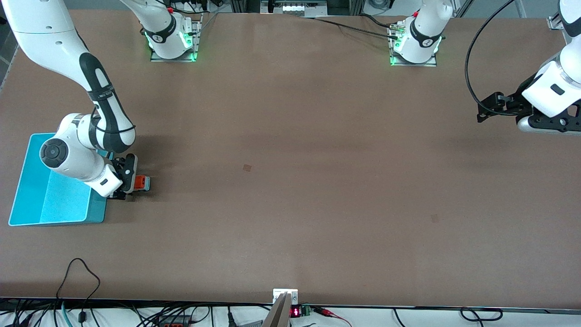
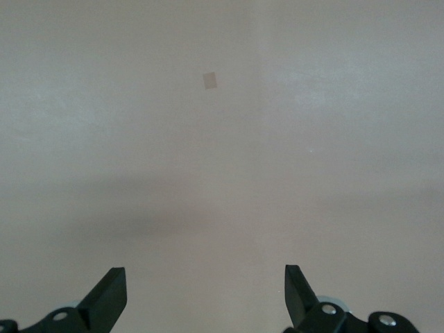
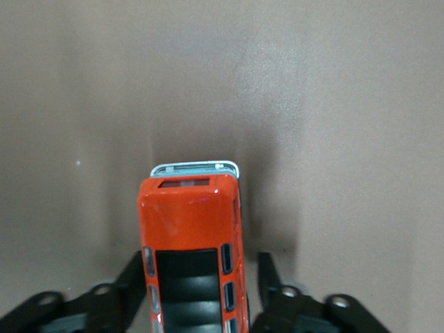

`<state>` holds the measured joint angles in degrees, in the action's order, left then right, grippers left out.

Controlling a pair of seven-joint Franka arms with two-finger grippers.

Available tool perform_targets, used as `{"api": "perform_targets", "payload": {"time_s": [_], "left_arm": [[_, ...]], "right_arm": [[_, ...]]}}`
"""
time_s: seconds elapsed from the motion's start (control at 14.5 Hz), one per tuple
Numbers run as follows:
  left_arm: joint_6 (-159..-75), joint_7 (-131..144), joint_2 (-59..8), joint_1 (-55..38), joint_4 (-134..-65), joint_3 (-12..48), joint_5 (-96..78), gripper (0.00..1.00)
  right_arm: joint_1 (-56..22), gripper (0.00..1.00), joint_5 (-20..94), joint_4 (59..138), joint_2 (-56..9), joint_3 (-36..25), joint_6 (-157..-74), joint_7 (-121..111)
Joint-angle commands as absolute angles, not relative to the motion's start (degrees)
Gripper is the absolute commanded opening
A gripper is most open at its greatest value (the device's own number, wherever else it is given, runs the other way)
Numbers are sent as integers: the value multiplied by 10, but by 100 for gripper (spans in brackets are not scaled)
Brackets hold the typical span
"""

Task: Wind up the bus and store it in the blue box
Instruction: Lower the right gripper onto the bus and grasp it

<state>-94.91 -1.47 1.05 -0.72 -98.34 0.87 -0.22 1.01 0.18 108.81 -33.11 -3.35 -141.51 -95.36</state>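
Front view shows us the right gripper (image 1: 128, 180) low at the bench's right-arm end, its fingers (image 3: 130, 277) set on either flank of the bus (image 1: 141, 183), closing on it. We see the bus just beside the blue box (image 1: 27, 190), which sits by that edge. Our left gripper (image 1: 488, 109) waits above the left-arm end, fingers (image 2: 107, 297) spread wide, holding nothing.

brown table (image 1: 317, 136), blue box (image 1: 27, 181), bus (image 1: 141, 183) beside it
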Motion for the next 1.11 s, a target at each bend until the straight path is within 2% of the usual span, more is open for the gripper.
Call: {"api": "perform_targets", "payload": {"time_s": [0.0, 0.07, 0.28, 0.42, 0.69, 1.04], "left_arm": [[-940, -19, 7, -8, -968, 11, -2, 100], [-940, -20, 8, -8, -968, 11, -2, 100], [-935, -21, 10, -6, -968, 11, -3, 100], [-933, -22, 12, -6, -968, 11, -2, 100], [-928, -22, 12, -6, -967, 11, -2, 100], [-925, -21, 12, -7, -963, 11, -2, 100]], "right_arm": [[15, 40, -4, 1094, -330, -30, -1430, -967], [14, 33, -4, 1094, -328, -30, -1428, -966], [1, 27, 9, 1092, -317, -30, -1426, -955], [-3, 26, 49, 1091, -298, -29, -1425, -934], [-21, 27, 212, 1082, -244, -33, -1407, -889], [-21, 27, 222, 1031, -222, -69, -1310, -666]]}}
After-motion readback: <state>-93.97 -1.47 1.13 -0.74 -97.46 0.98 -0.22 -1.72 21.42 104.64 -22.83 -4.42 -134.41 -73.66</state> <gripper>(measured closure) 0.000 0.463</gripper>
